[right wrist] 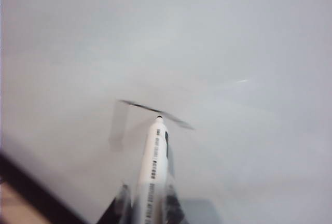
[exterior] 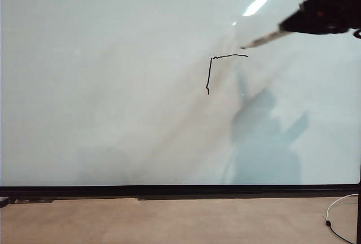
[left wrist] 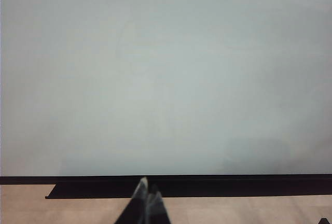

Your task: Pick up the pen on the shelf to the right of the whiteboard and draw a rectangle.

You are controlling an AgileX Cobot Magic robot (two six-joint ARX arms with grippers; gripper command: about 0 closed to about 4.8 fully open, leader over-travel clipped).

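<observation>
The whiteboard (exterior: 113,97) fills almost the whole exterior view. On it are two thin black strokes of the rectangle (exterior: 210,73): an upright one and a level one, meeting at an upper left corner. At the upper right, my right gripper (exterior: 293,25) is shut on the white pen (exterior: 264,40). The pen's dark tip sits just above the level stroke's right end. In the right wrist view the pen (right wrist: 154,159) juts from the right gripper (right wrist: 148,198) toward the blurred strokes (right wrist: 155,111); whether tip and board touch I cannot tell. My left gripper (left wrist: 148,194) hangs shut and empty below the board's edge.
A black ledge (exterior: 180,192) runs along the board's bottom edge, over a tan surface (exterior: 169,221). A white cable (exterior: 337,221) lies at the lower right. The arm's shadow (exterior: 265,136) falls on the board under the strokes.
</observation>
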